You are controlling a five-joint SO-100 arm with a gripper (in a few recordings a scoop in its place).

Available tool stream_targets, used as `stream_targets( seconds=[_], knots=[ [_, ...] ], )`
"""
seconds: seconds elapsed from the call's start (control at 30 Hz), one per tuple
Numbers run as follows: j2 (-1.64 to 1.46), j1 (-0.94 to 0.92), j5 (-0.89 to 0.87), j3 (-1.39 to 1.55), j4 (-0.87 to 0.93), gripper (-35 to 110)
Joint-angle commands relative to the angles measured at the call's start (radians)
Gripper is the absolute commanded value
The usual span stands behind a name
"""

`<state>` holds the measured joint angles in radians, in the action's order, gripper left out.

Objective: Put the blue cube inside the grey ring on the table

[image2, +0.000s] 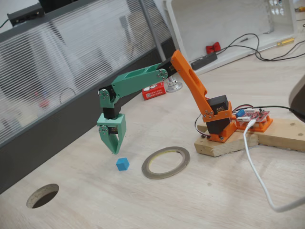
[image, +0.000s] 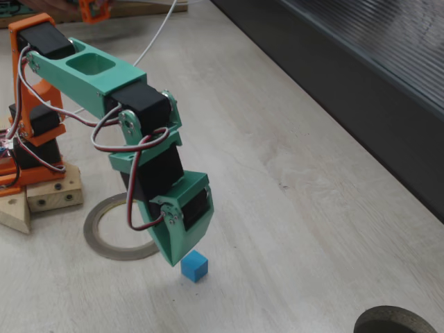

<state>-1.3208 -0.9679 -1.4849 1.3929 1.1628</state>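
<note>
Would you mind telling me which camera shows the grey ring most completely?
The fixed view from the side shows the grey ring whole and unobstructed on the table. In the other fixed view, the arm covers part of the ring.

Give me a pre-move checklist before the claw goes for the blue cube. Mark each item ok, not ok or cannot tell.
1. Blue cube sits free on the table, outside the grey ring: ok.
2. Claw hangs well above the table, beside the cube rather than over it: not ok, needs lining up.
3. Claw holds nothing: ok, the cube lies apart from it in both fixed views.
4. Claw open wide enough for the cube: cannot tell, the tips look close together.
5. Ring lies flat with its opening free: ok.
6. White cable lies away from the cube and ring: ok.
</note>
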Motion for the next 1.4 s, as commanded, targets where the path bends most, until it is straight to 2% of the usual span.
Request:
stream_targets(
  seconds=[0.0,0.97,1.2,1.37],
  knots=[
    [-0.011,0.008,-0.003,-0.015,0.008,1],
    [-0.023,0.003,-0.003,-0.025,0.009,2],
    [-0.023,0.008,-0.002,-0.017,0.025,17],
    [-0.023,0.003,-0.002,-0.029,0.173,27]
  ],
)
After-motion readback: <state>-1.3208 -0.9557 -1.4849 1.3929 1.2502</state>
